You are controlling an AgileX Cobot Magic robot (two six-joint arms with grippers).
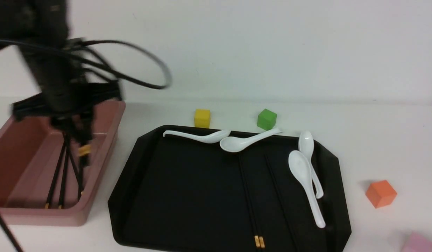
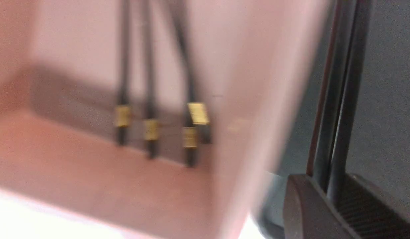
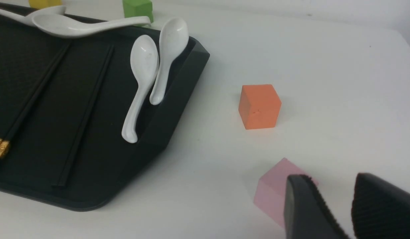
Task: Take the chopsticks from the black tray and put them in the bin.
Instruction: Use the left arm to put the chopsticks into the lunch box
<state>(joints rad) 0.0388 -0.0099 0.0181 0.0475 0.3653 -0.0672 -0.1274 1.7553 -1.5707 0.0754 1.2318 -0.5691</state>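
Fingers point(image 2: 311, 205) of the left gripper point(image 1: 73, 122) hang motion-blurred over the deep dusty-pink plastic bin point(image 1: 44, 217). They are clenched on two chopsticks. Of the long thin black chopsticks point(image 1: 58, 182) with gold bands, four lie on the bin floor. The held pair hangs nearly upright just below the gripper, close to the bin wall on the tray's side. At least three more lie on the large glossy black tray point(image 1: 188, 196), two of them side by side, with their far tips at or under the bowl of one of the white spoons point(image 1: 236, 142).

The right gripper point(image 3: 332, 179) hovers with its fingers parted and empty, over the table near a pale pink cube point(image 3: 274, 192).

The held sticks could topple over the rim if they drop this close to the wall. Later, the black sticks on the black tray look hard to locate. Pulling the pair out could also drag the spoon along.
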